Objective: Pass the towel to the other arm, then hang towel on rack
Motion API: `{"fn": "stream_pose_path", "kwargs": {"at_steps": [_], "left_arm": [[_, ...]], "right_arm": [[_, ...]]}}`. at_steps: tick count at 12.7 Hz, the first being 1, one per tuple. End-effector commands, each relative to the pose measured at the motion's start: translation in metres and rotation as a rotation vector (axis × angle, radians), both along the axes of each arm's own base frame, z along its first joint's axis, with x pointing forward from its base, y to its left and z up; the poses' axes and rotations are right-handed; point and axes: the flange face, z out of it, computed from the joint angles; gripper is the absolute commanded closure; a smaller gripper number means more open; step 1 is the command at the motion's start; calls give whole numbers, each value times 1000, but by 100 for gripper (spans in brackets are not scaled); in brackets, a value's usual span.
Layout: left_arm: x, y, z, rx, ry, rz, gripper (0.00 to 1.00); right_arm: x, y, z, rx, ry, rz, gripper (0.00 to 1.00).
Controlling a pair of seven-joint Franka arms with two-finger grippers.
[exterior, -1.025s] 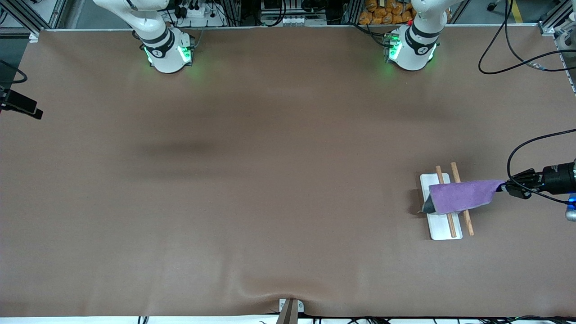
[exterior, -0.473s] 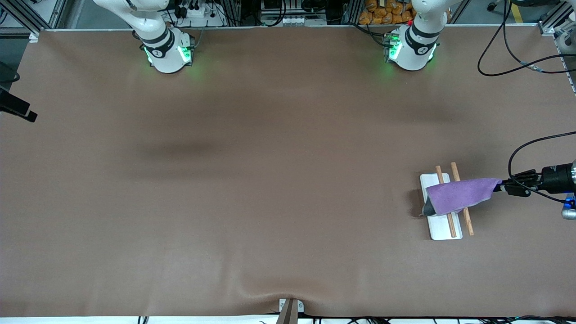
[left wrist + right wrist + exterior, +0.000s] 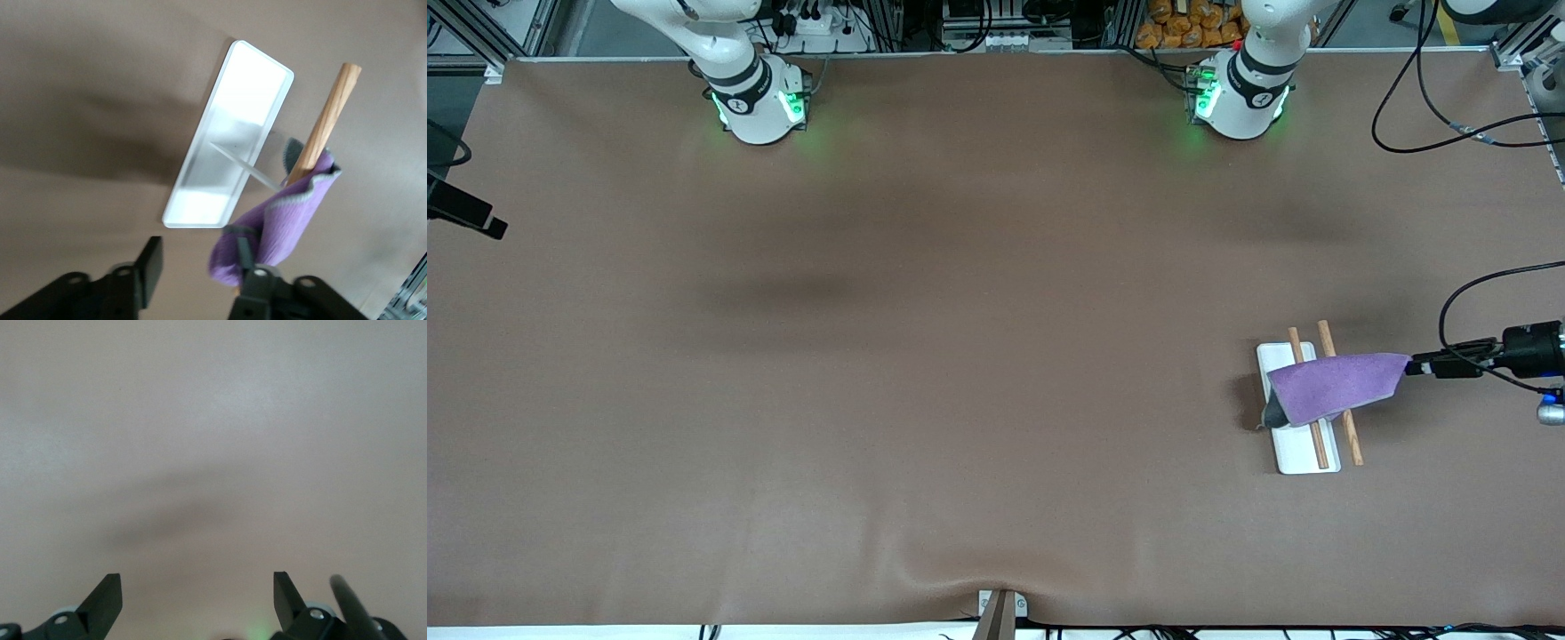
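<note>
With the towel (image 3: 1329,387) draped over the rack (image 3: 1303,455) low in the front view at the left arm's end, and the left gripper (image 3: 1416,366) standing parted beside its corner, I judged a straight, level retreat safest against snagging, while the right gripper (image 3: 197,583) waited, spread and empty.

Two white arm bases, rounded, glossy: right arm base (image 3: 754,102), left arm base (image 3: 1240,98). Each with black ring band above and green lights glowing at sides. Small round dark logo mark on each base. Left gripper (image 3: 1418,366) black, slim fingers, black cylindrical wrist part, thin black cable looping above it, small blue light and silver knob at edge. In wrist views, fingers (image 3: 151,261) black, flat, angular; small round silver screws near finger roots. Right gripper (image 3: 197,597) same black build.
</note>
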Motion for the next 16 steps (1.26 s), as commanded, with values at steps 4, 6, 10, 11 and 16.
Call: {"fn": "stream_pose_path", "kwargs": {"at_steps": [4, 6, 10, 11, 16], "left_arm": [[-13, 17, 76, 98, -82, -107, 0], [-14, 6, 130, 159, -118, -132, 0], [-20, -73, 231, 293, -73, -73, 0], [-25, -101, 254, 329, -59, -63, 0], [-53, -235, 327, 560, -25, -51, 0]], "right_arm": [[-6, 7, 4, 20, -12, 36, 0], [-6, 16, 5, 20, -12, 53, 0], [-6, 26, 5, 20, -7, 69, 0], [-6, 26, 5, 20, -7, 69, 0], [-5, 23, 1, 21, 2, 55, 0]]}}
